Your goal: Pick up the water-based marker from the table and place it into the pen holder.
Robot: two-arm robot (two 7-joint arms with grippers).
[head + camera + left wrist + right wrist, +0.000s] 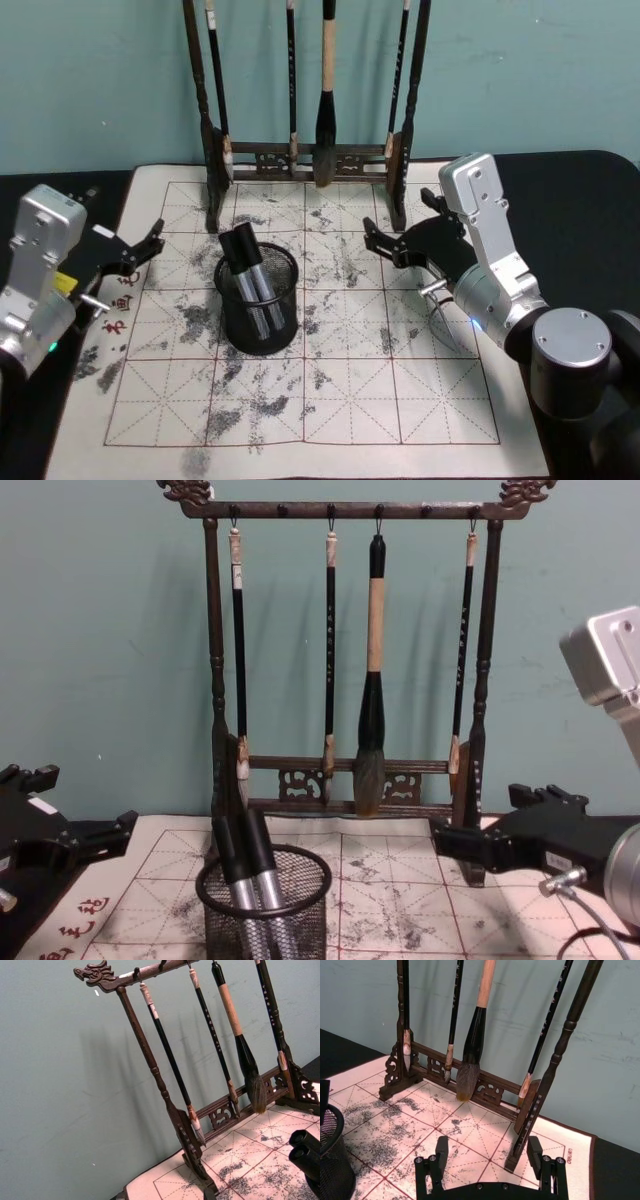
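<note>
Nearest to us in the head view is our right arm, its right gripper [385,240] hovering over the table [350,400] to the right of the pen holder [257,300], fingers spread and holding nothing; the right wrist view shows the same open gap between them. The mat-covered table itself is the largest thing, smudged with grey ink. At its back stands the wooden brush rack [345,640] with four brushes hanging. Our left gripper [150,243] waits at the mat's left edge, fingers apart and empty. The mesh pen holder sits left of centre on the mat, and two markers [255,275] with black caps and silvery barrels lean inside it. We see no marker lying loose on the mat, so we judge the placing done, with only pulling the arms away left.
</note>
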